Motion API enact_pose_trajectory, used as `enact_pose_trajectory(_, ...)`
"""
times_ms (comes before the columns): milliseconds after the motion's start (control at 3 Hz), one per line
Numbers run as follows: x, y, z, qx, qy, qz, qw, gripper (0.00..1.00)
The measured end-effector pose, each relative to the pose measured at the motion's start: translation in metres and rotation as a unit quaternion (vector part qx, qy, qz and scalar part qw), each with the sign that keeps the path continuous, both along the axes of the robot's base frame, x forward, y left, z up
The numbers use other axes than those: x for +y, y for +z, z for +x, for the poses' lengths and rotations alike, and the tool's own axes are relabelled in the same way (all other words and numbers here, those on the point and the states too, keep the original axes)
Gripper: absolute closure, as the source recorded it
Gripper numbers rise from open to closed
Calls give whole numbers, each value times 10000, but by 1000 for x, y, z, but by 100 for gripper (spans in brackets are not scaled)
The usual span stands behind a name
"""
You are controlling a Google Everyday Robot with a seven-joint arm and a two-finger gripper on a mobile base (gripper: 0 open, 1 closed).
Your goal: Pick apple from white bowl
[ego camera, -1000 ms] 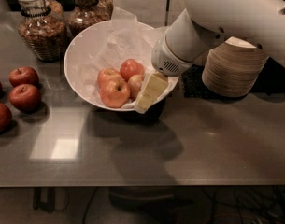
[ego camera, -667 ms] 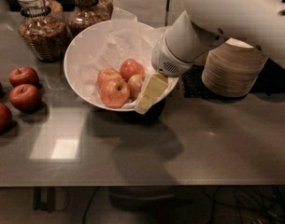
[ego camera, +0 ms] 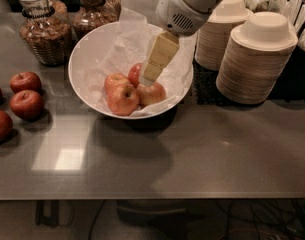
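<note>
The end effector (ego camera: 150, 78) is positioned above the white bowl (ego camera: 82, 84), pointing down and to the left from the white arm housing (ego camera: 184, 9) above it. Compared with the earlier frame, it has moved from the bowl's near right rim inward, over the fruit. The arm now enters from the top of the view instead of from the right.

Whether the end effector is released or clenched cannot be determined. The apple (ego camera: 154, 94), the palest one, lies directly below and slightly right of the tip, resting on the crinkled paper (ego camera: 127, 44). Contact between the two cannot be confirmed. The apple's position is essentially unchanged.

The redder apples (ego camera: 123, 99) sit just left of the tip in the same bowl. The dark red apples (ego camera: 26, 104) lie on the counter (ego camera: 217, 149), well to the left, and have not moved. The glass jars (ego camera: 44, 36) stand to the upper left.

To the right, the stack of beige bowls (ego camera: 252, 69) is fully exposed. A second stack (ego camera: 217, 44), previously hidden by the arm, now shows between it and the end effector.
</note>
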State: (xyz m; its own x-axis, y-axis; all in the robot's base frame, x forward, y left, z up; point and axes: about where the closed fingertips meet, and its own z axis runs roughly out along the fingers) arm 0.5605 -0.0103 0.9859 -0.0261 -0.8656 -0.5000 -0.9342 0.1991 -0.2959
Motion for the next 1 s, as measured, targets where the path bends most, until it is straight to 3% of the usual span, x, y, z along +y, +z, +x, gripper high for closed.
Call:
enact_pose_trajectory(333,2,27,0,-182,19,118,9998,0)
enact_pose_trajectory(1000,3,-37,-14,31,-296,125,9995,0)
